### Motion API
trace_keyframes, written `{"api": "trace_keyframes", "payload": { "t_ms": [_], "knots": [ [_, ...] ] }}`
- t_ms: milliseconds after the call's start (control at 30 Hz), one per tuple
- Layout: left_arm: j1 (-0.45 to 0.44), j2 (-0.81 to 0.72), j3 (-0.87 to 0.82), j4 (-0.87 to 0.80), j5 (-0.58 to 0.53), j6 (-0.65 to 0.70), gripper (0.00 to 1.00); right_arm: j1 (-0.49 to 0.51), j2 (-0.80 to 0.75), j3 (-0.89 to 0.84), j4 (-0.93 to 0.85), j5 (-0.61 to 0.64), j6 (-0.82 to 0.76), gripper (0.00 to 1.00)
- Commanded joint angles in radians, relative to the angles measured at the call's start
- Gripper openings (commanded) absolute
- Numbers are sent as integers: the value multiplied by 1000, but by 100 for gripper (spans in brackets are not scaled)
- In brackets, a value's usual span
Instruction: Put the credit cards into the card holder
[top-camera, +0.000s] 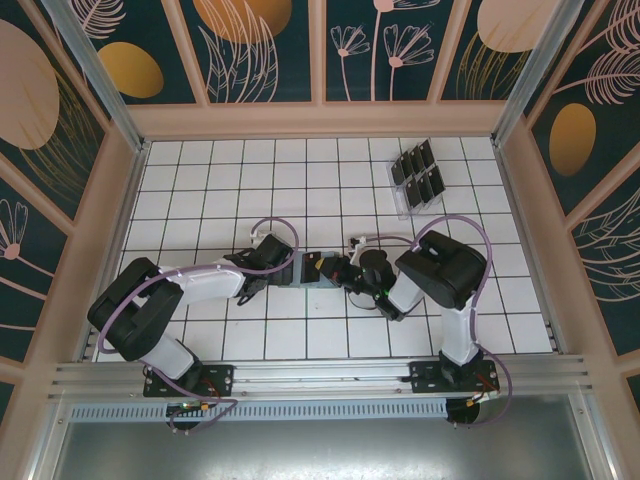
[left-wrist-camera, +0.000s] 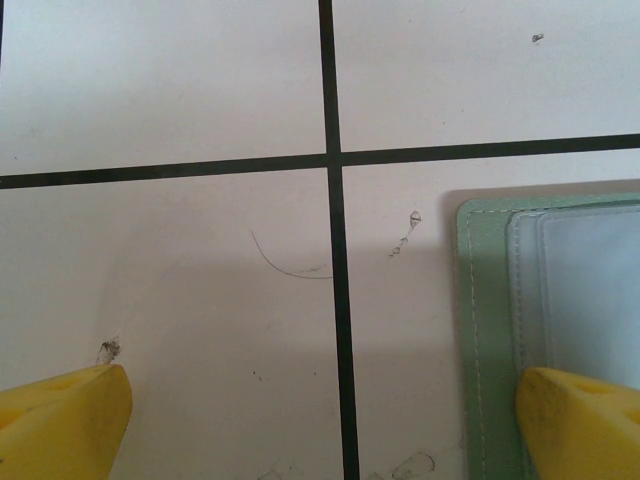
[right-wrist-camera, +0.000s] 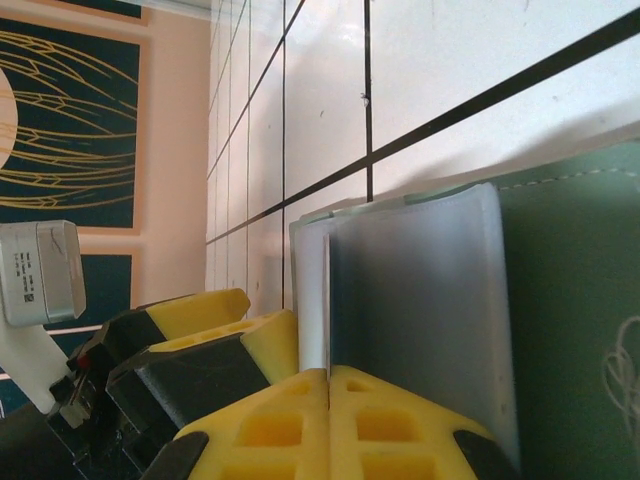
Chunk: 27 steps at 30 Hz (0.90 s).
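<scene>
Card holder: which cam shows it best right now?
Right wrist: the card holder is close up, with green cover, stitching and clear pockets legible. Left wrist catches one corner with part of a clear pocket. Top external shows it small and partly covered.

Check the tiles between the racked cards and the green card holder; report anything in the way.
No loose thing lies on those tiles. The right gripper, shut on a credit card at the card holder, and its arm stand on the side facing the credit cards.
</scene>
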Motion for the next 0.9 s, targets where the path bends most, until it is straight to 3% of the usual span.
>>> {"api": "trace_keyframes", "payload": {
  "t_ms": [0,867],
  "knots": [
    [0,18,-33,-62,-4,2,99,-3,23,17,54,-9,10,0],
    [1,11,-34,-59,-1,0,98,15,33,58,-18,-24,5,3]
  ]
}}
